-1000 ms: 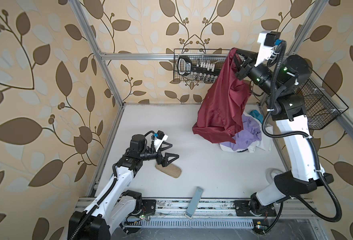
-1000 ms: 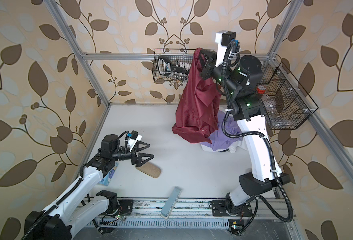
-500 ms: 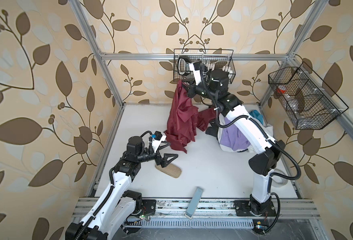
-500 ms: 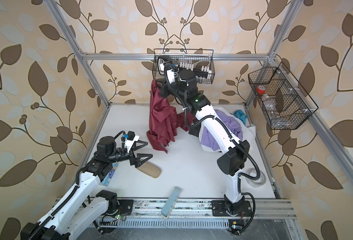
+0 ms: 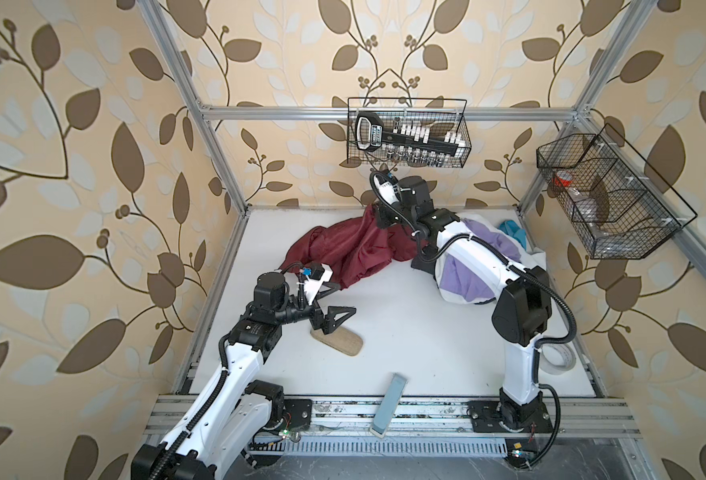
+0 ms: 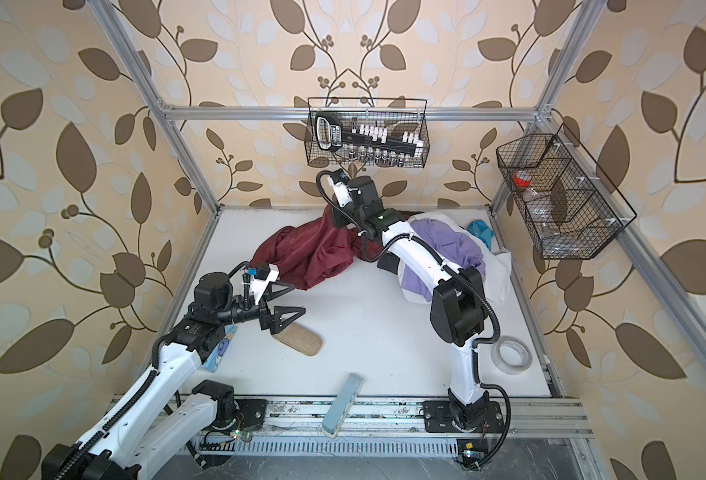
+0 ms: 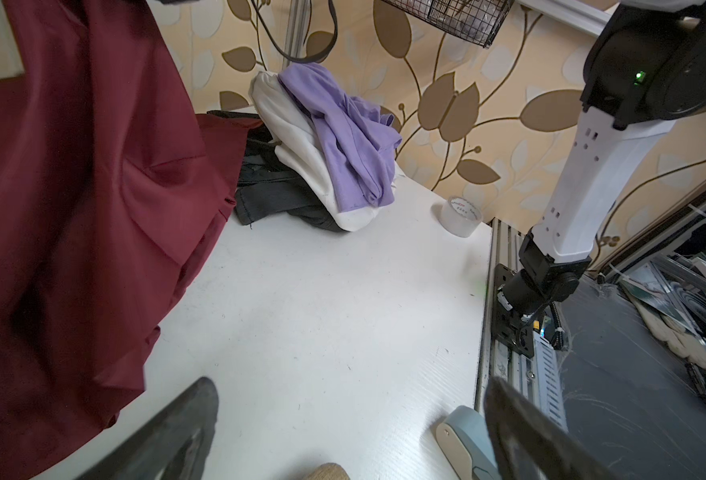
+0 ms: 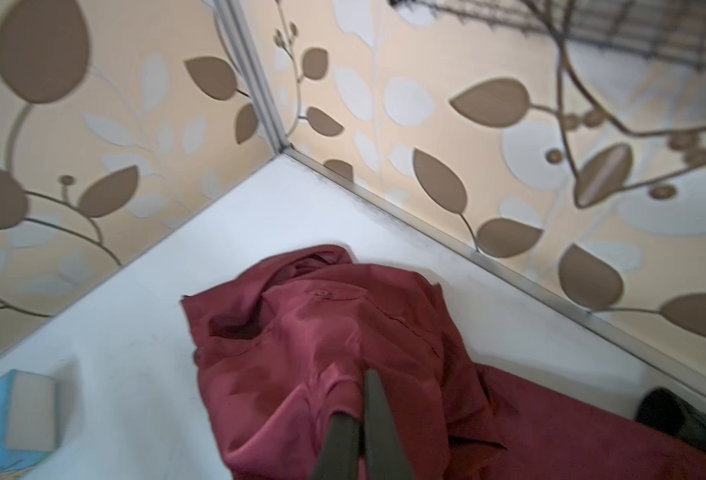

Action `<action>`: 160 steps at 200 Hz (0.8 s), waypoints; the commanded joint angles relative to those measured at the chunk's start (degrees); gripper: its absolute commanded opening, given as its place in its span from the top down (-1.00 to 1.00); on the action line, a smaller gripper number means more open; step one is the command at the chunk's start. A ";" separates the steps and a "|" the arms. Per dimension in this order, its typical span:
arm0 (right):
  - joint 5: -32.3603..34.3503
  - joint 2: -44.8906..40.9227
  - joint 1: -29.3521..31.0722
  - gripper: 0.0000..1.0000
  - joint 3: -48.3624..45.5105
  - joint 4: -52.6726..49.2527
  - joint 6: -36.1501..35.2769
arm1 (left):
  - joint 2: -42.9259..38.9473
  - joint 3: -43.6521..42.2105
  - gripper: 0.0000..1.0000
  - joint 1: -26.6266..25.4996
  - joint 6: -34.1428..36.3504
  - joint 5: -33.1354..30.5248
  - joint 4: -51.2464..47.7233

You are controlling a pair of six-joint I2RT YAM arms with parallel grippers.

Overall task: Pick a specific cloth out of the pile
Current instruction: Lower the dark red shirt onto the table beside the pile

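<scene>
left pincer (image 5: pixel 343 298) wide open, low; right pincer (image 8: pixel 359 399) shut, far forward

The thin maroon cloth (image 5: pixel 343 253) lies on the white bench (image 5: pixel 417 332), left of the heaped pile of mixed clothes (image 5: pixel 461 282), touching it; an oval cork block (image 5: pixel 343 343) lies in front.

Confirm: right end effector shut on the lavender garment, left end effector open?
No: the right end effector is shut on the maroon cloth, not the lavender garment, as the right wrist view shows. The left end effector is open.
</scene>
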 commanded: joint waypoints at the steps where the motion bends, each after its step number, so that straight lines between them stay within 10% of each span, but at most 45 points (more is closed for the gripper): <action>1: 5.42 4.15 -3.07 1.00 1.71 -2.86 -0.32 | 0.24 0.14 -0.98 -0.67 1.03 0.07 1.16; 46: 7.16 10.82 -4.40 1.00 2.76 -6.44 -0.55 | 1.01 0.44 -0.98 -0.71 1.32 -0.01 0.74; 113: 8.06 15.88 -5.79 -0.76 2.64 -11.07 -0.72 | 1.39 0.58 -0.98 -0.72 1.47 -0.01 0.50; 160: 12.50 19.70 -5.94 -0.99 4.29 -15.09 -1.00 | 1.63 0.66 -0.98 -0.75 1.38 0.14 0.36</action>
